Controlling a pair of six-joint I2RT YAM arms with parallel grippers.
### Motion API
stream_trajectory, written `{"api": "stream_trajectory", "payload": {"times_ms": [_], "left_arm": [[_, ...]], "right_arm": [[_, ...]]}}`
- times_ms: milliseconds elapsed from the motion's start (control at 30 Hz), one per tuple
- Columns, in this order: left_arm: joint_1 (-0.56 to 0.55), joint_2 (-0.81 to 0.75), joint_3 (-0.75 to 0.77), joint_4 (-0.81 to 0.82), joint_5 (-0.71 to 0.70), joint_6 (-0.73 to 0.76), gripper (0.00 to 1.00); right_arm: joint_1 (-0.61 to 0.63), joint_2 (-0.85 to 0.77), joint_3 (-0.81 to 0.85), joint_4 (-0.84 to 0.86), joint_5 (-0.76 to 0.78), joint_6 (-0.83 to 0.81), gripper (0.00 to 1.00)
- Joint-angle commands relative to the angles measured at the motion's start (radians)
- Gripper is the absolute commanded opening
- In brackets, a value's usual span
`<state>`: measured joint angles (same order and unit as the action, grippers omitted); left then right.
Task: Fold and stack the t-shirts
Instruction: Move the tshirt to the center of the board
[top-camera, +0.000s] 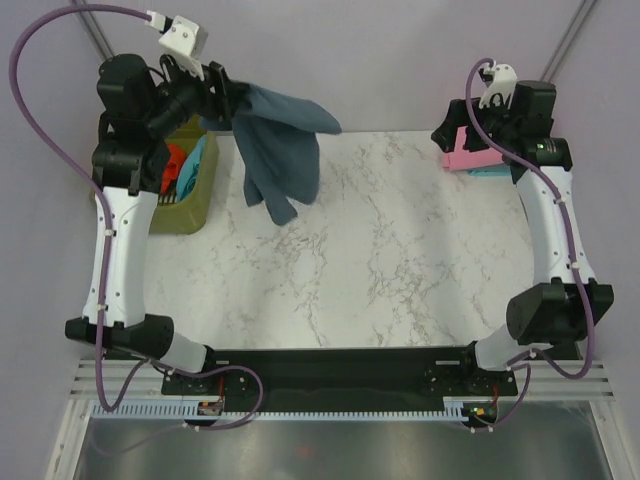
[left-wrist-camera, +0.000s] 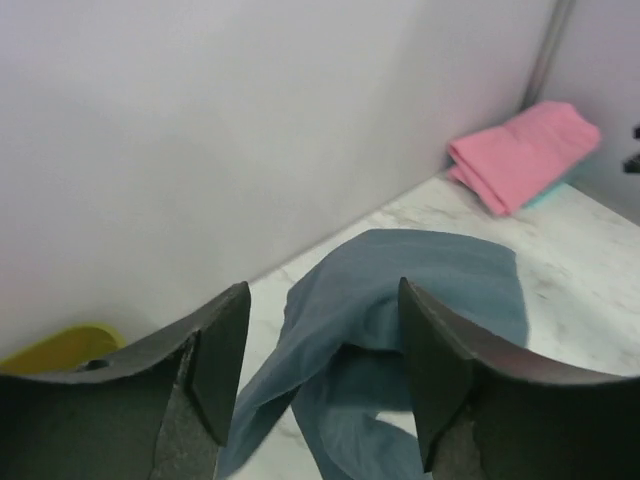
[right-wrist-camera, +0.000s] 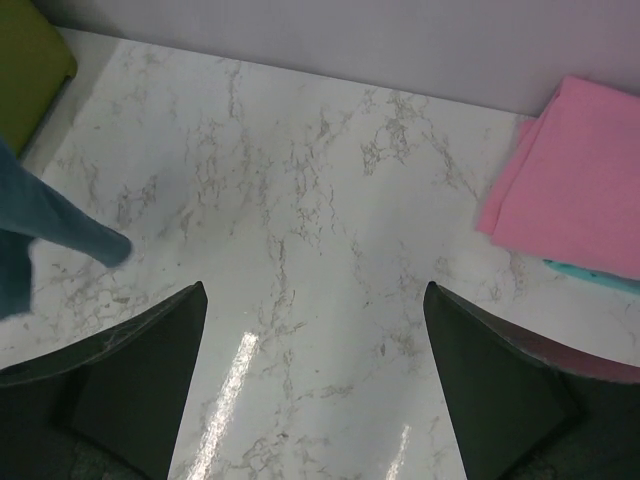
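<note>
Left gripper (top-camera: 232, 95): hovering over the far right corner of the olive bin (top-camera: 190, 215), jaws standing apart.
Slate blue-grey shirt (top-camera: 275, 150): hanging crumpled at that gripper, trailing onto the marble right of the bin.
Right gripper (right-wrist-camera: 315, 287): hovering wide apart, gripping nothing, far right of the bin.
Pink shirt (top-camera: 470, 158): lying folded, well right of the bin.

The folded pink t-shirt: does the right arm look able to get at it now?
Probably yes. The right tool is open and hovers beside the pink t-shirt, with only bare table between them.
</note>
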<state>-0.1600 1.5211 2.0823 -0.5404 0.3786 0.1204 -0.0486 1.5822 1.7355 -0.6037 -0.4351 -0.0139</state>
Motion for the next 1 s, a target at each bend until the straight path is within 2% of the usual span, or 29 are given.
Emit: {"api": "stream_trajectory", "payload": {"times_ms": [0,67,133,233,300,333,433,567,600,767,967], "left_arm": [[0.0,-0.101,-0.14,0.007,0.175,-0.067,0.7],[0.0,-0.125,-0.279,-0.01,0.213,-0.056,0.79],[0.0,-0.154,-0.417,-0.029,0.255,-0.062,0.81],[0.0,-0.19,-0.548,-0.033,0.246,-0.144,0.81],[0.002,-0.216,-0.674,-0.038,0.151,-0.204,0.79],[0.002,-0.223,-0.752,-0.041,0.128,-0.221,0.77],[0.002,-0.228,-0.859,-0.046,0.1,-0.215,0.77],[0.033,-0.226,-0.947,-0.046,0.1,-0.215,0.77],[0.036,-0.226,-0.962,-0.024,0.041,-0.225,0.74],[0.123,-0.225,-1.009,-0.003,0.068,-0.229,0.73],[0.158,-0.239,-1.01,0.014,0.052,-0.209,0.73]], "right_arm": [[0.003,-0.082,-0.04,-0.019,-0.011,-0.017,0.98],[0.003,-0.108,-0.063,-0.018,-0.039,-0.005,0.98],[0.003,-0.116,-0.093,-0.011,-0.076,0.011,0.98],[0.004,-0.107,-0.105,-0.01,-0.14,0.071,0.98],[0.01,-0.071,-0.128,-0.011,-0.206,0.074,0.98],[0.027,-0.053,-0.131,-0.043,-0.229,0.054,0.98],[0.087,0.057,-0.12,-0.106,-0.295,-0.046,0.98],[0.182,0.255,-0.024,-0.107,-0.338,-0.07,0.98],[0.199,0.292,0.001,-0.107,-0.329,-0.081,0.98],[0.262,0.536,0.162,-0.099,-0.306,-0.052,0.97],[0.338,0.67,0.259,-0.102,-0.2,-0.087,0.95]]}}
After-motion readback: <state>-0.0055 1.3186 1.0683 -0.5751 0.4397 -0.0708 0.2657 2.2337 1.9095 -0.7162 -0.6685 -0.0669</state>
